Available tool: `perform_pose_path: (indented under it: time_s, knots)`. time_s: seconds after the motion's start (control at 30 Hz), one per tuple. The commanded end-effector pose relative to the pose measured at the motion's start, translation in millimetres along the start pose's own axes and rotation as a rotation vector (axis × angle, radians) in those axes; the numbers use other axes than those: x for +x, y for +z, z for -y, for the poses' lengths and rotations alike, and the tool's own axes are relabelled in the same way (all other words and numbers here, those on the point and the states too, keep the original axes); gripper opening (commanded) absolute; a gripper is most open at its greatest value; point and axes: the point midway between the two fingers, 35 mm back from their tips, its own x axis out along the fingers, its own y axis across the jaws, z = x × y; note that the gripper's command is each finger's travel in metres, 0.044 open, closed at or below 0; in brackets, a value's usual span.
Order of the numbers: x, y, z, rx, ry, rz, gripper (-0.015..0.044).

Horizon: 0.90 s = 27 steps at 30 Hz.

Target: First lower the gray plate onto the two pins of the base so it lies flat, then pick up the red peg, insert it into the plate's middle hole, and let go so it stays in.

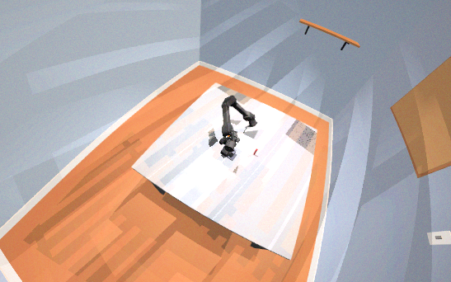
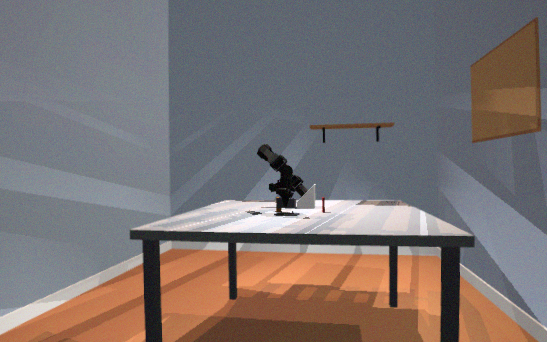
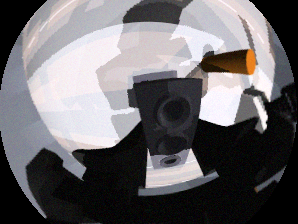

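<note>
My gripper hangs low over the middle of the white table and is shut on the gray plate. In the wrist view the plate is a dark gray rectangle with a row of round holes, seen face-on between the fingers. A dark flat base lies on the table just below the gripper. I cannot tell whether plate and base touch. The red peg stands upright on the table to the right of the gripper. In the wrist view there is also an orange-tipped cylinder up and right of the plate.
A light gray wedge stands behind the gripper near the arm's base. A gray shadow lies to the gripper's left. A speckled patch lies at the table's far right. A wall shelf hangs behind.
</note>
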Motion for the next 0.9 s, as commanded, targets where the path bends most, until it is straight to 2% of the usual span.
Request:
perform_pose_path:
  time_s: [0.0,0.33,0.63,0.87]
  knots:
    - [6.0,-0.6,0.6,-0.008,0.0,0.005,0.0]
    - [21.2,-0.2,0.7,-0.008,0.0,0.006,0.0]
    - [18.6,1.0,0.1,0.001,0.0,0.001,0.0]
    - [18.6,1.0,0.1,0.001,0.0,0.001,0.0184]
